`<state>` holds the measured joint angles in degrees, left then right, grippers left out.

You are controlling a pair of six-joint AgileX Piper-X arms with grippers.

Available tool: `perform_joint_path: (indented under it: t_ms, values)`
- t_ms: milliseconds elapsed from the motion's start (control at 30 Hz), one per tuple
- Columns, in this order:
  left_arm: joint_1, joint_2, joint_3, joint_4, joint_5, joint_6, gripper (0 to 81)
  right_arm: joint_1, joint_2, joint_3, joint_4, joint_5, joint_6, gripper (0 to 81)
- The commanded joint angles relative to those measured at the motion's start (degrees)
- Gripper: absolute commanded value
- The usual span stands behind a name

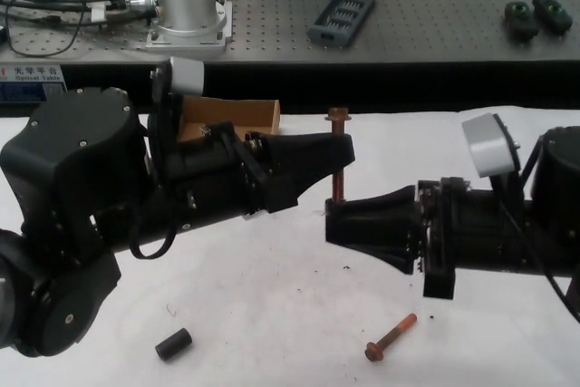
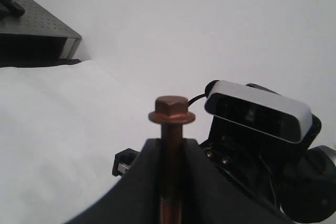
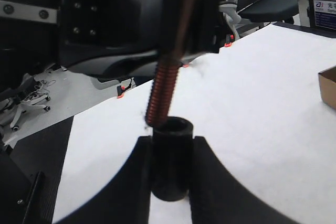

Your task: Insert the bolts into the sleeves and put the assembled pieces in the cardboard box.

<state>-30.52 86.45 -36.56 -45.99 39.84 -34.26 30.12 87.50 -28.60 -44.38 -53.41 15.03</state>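
**Bolt tip meets sleeve mouth: first insertion in hand**

A spare sleeve [image 1: 172, 343] lies on the bench [image 1: 272, 314]. The left gripper [image 1: 337, 153], jaws clamped on an upright bolt [image 2: 170, 135], hangs before the cardboard box [image 1: 231, 116]. Beneath, the right gripper [image 1: 337, 222] pinches a black sleeve [image 3: 171, 163], the bolt's thread tip at its rim and slightly tilted. The next move likely calls for squaring the axes, then pressing down. Another bolt [image 1: 391, 337] lies loose.

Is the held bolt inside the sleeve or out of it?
Out: the bolt leans with its threaded tip at the rim of the sleeve, none of the thread sunk into the opening.
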Motion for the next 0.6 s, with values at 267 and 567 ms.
perform_joint_path:
  t_ms: [267,567]
  values:
    - [-0.2,-0.2,-0.7,-0.8,-1.3,1.2,0.6,-1.3,0.2,-0.5,-0.8,-1.9,1.4,5.4]
    - [-0.2,-0.2,-0.7,-0.8,-5.0,1.2,0.6,-1.3,0.2,-0.5,-0.6,-2.0,2.1,5.4]
